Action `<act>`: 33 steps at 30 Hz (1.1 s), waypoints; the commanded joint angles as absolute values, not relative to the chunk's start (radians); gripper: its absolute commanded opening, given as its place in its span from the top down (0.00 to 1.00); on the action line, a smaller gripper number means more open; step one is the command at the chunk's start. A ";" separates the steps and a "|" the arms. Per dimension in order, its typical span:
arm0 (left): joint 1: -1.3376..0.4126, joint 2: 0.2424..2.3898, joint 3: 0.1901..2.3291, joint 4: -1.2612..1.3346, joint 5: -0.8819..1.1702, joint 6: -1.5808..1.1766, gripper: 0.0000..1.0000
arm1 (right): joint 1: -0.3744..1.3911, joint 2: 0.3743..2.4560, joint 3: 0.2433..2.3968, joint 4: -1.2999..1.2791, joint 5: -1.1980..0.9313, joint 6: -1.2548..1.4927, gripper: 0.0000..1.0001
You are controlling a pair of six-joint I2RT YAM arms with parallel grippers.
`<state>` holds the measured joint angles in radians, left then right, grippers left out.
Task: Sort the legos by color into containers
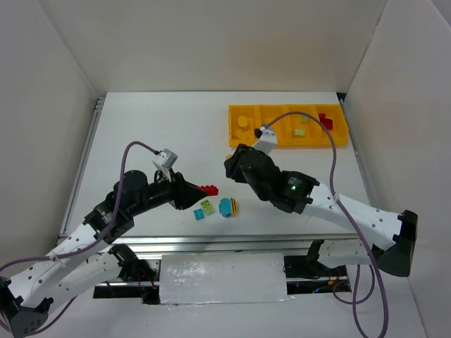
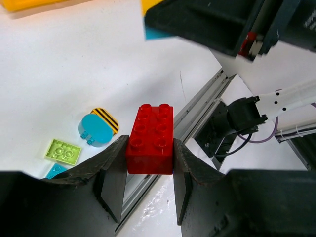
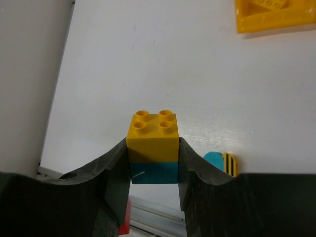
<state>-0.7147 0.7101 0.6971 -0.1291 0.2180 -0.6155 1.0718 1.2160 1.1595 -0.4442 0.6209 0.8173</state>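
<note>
Left tool (image 2: pixel 148 154) pinches red brick (image 2: pixel 150 132); right tool (image 3: pixel 153 154) pinches yellow-over-blue brick (image 3: pixel 153 140), barely visible from overhead.

Tray (image 3: pixel 276 24) cut off at top edge, rt wrist view. Teal tile (image 2: pixel 56 170) part-hidden behind left tool (image 2: pixel 150 148).

red lego (image 2: pixel 149 140), yellow-on-blue lego (image 3: pixel 153 143), each gripped; yellow tray (image 1: pixel 282 143) far right

light: bright, even | shadows: soft | wrist views: foreground blurred
</note>
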 commanded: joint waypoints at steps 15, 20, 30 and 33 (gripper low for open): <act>-0.716 0.692 0.726 -0.132 0.176 -0.609 1.00 | 0.873 0.881 0.960 -0.483 0.241 0.526 1.00; -0.715 0.736 0.738 -0.135 0.155 -0.617 1.00 | 0.871 0.827 0.942 -0.535 0.270 0.543 1.00; -0.716 0.735 0.787 -0.189 0.061 -0.670 1.00 | 0.687 1.297 0.936 -0.552 0.211 0.612 1.00; -0.716 0.729 0.799 -0.218 0.060 -0.660 1.00 | 0.661 1.470 0.979 -0.534 0.235 0.612 1.00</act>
<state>-0.7147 0.7479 0.7498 -0.2111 0.0853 -0.6586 0.6796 1.3918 0.9386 -0.5220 0.2237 0.5976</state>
